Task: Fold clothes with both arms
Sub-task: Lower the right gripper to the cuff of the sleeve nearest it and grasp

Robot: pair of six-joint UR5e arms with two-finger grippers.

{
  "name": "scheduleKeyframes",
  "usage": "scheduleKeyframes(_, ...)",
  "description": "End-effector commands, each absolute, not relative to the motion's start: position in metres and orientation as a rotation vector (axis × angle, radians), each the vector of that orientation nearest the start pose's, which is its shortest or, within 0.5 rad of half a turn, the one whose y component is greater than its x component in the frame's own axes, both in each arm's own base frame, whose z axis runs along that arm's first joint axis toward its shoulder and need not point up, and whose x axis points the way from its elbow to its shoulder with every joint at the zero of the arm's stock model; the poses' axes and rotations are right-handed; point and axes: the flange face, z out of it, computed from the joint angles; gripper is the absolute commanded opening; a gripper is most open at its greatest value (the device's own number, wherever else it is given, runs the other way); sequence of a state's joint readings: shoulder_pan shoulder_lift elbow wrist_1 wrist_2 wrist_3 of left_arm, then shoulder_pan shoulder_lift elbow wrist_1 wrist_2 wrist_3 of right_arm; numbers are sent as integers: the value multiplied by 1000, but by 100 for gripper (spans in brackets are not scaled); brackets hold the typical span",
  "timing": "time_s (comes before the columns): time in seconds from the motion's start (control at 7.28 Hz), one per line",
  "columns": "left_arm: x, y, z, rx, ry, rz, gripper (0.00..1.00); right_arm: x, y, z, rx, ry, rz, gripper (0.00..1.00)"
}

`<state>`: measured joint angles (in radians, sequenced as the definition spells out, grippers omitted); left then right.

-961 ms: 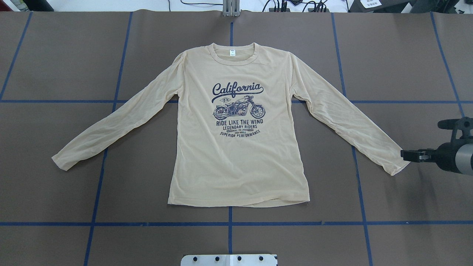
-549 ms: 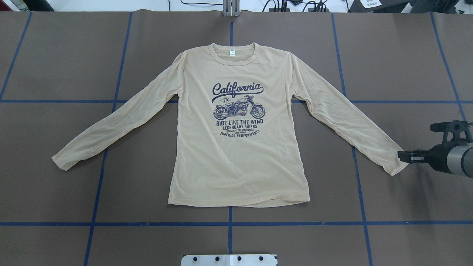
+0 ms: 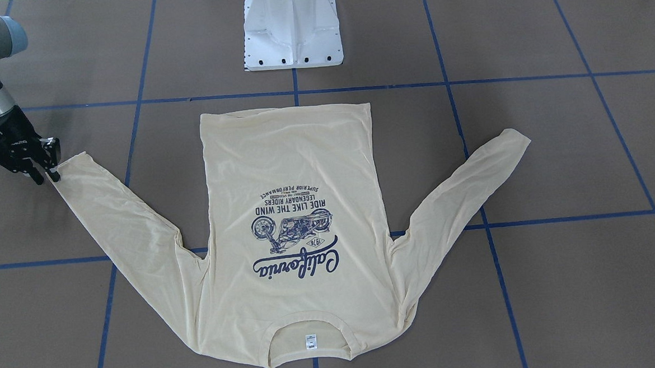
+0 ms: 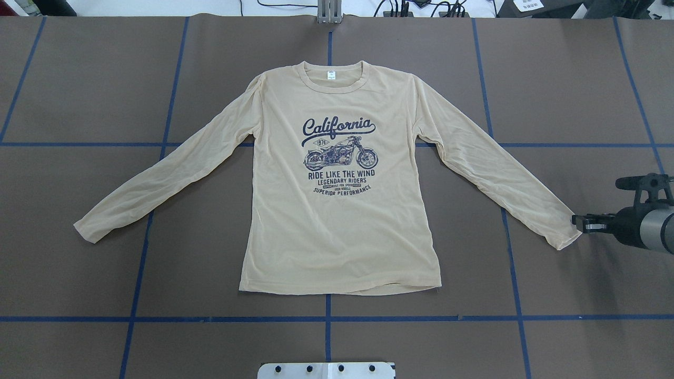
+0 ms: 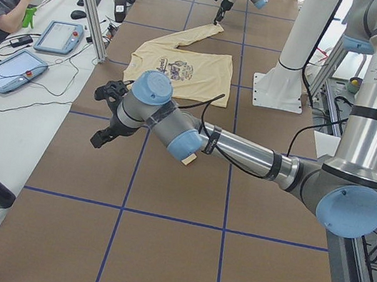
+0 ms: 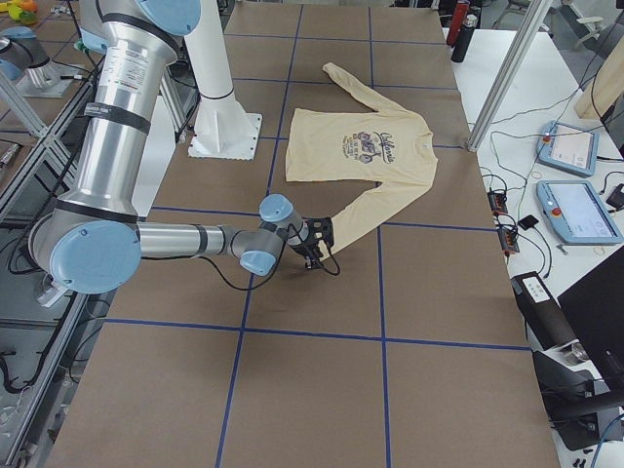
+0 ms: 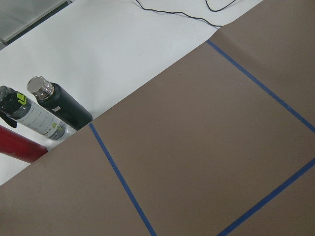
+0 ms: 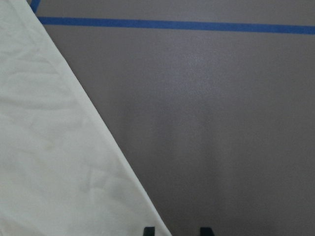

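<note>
- The cream long-sleeved shirt (image 4: pixel 337 237) lies flat, navy "California" motorcycle print up, sleeves spread, collar away from the robot.
- The right arm (image 4: pixel 650 229) reaches low; the right gripper (image 4: pixel 579 223) is at the near cuff, fingertips apart.
- The left arm (image 5: pixel 245 150) stretches above the table, well apart from the shirt.

bright even overhead light, soft shadows, sharp exterior views, right wrist view soft and blurred
</note>
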<state>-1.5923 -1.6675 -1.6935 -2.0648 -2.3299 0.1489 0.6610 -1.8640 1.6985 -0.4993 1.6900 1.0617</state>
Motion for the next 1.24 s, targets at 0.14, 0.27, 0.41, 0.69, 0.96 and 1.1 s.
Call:
scheduleKeyframes(0.14,-76,-545,491,737,669,386,100,-240,-340,616,403,-817,89,42)
scheduleKeyframes(0.27,-76,-545,492,736,669,386,100,-239,-339,618,398,-815,90,42)
scheduleKeyframes(0.41,-76,-545,492,736,669,386,100,-238,-336,619,395,-813,89,41)
scheduleKeyframes(0.69,-76,-545,495,730,670,385,100,-241,-334,619,391,-816,82,40)
scheduleKeyframes(0.96,-76,-540,501,724,670,386,100,-244,-332,619,388,-816,75,40)
scheduleKeyframes(1.1,-76,-539,502,721,670,384,100,-245,-331,620,386,-815,74,37)
